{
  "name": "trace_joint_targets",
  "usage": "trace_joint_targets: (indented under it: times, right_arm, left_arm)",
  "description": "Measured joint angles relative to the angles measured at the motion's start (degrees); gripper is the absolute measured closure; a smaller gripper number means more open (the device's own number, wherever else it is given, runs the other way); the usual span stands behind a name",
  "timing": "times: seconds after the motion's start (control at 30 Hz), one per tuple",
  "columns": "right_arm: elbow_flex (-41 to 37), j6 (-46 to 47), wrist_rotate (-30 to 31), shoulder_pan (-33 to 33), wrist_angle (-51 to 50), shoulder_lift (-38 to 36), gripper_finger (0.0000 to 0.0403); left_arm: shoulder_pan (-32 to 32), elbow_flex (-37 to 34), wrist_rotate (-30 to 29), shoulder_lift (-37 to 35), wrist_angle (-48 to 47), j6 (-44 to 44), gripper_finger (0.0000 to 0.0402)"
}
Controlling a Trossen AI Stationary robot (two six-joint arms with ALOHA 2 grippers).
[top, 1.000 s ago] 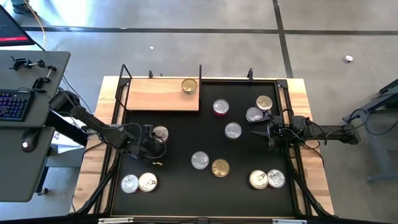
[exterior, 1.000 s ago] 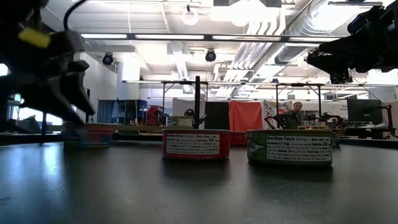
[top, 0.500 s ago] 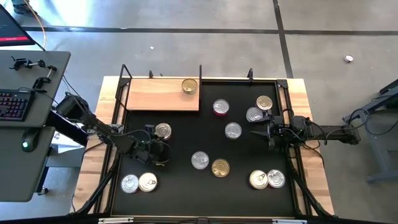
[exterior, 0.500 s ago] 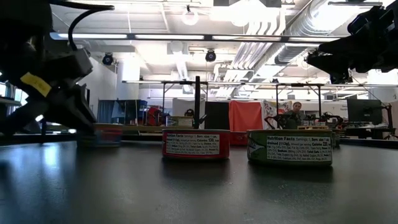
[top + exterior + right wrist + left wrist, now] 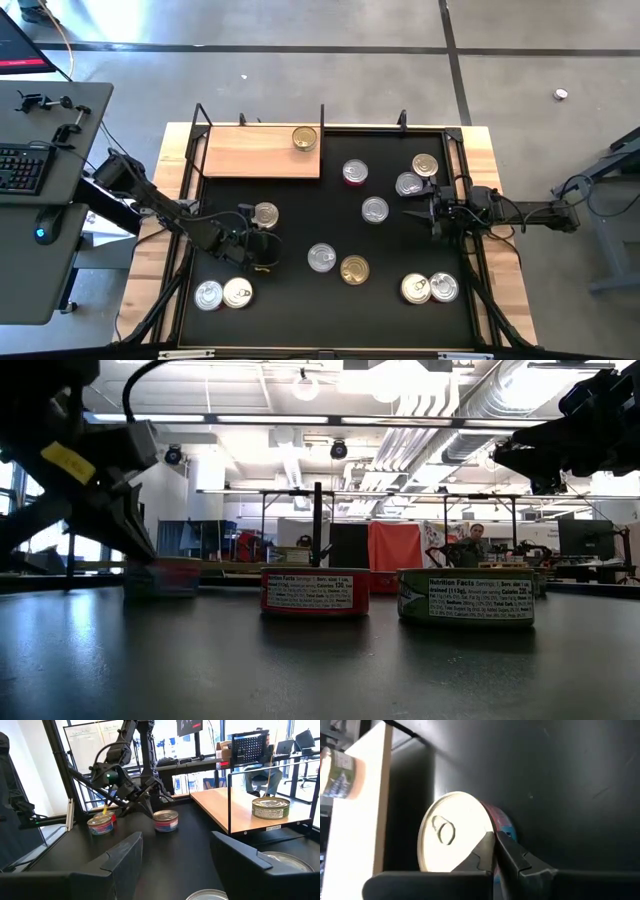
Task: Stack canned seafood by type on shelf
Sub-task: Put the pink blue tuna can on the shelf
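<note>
My left gripper (image 5: 256, 238) is shut with nothing between its fingers. Its fingertips (image 5: 495, 854) rest against the edge of a silver-lidded can (image 5: 451, 840) with red and blue sides, which sits on the black mat (image 5: 264, 214). The shelf (image 5: 255, 153) is a light wooden board at the back left, with one gold-lidded can (image 5: 304, 138) on its right end. Several more cans lie scattered on the mat, among them a red-sided one (image 5: 355, 172), a silver one (image 5: 322, 258) and a gold one (image 5: 354, 269). My right gripper (image 5: 413, 213) hangs open at the right, empty.
Two cans (image 5: 223, 293) lie at the front left and two (image 5: 430, 288) at the front right. Three cans (image 5: 408, 184) cluster near the right gripper. A black frame (image 5: 322, 118) rims the mat. A desk with a keyboard (image 5: 25, 170) stands to the left.
The left gripper's fingers have closed together on nothing and shifted toward the front. The can beside them has slid slightly to the right. The right arm has not moved.
</note>
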Motion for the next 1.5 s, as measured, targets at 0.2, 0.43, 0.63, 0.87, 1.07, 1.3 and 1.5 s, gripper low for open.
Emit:
trace_joint_targets:
  times: [0.2,0.43,0.63,0.87,1.07,1.3,1.5]
  right_arm:
    - [0.0,0.0,0.0,0.0,0.0,0.0,0.0179]
    - [0.0,0.0,0.0,0.0,0.0,0.0,0.0179]
    - [0.0,0.0,0.0,0.0,0.0,0.0,0.0179]
    - [0.0,0.0,0.0,0.0,0.0,0.0,0.0179]
    - [0.0,0.0,0.0,0.0,0.0,0.0,0.0179]
    - [0.0,0.0,0.0,0.0,0.0,0.0,0.0179]
    - [0.0,0.0,0.0,0.0,0.0,0.0,0.0179]
  left_arm:
    - [-0.3,1.4,-1.7,-0.1,-1.4,0.0,0.0401]
    - [-0.3,1.5,-2.5,-0.1,-0.4,-0.9,0.0401]
    - [-0.3,0.6,-1.0,-0.2,1.6,-6.7,0.0401]
    - [-0.3,0.0,-1.3,-0.2,1.7,-10.8,0.0335]
    - [-0.3,-0.8,-0.9,-0.3,2.3,-6.1,0.0241]
    - [1.1,-8.3,-1.5,-0.5,9.2,-2.8,0.0218]
    - [1.0,-13.4,-4.2,-0.5,19.2,-2.5,0.0295]
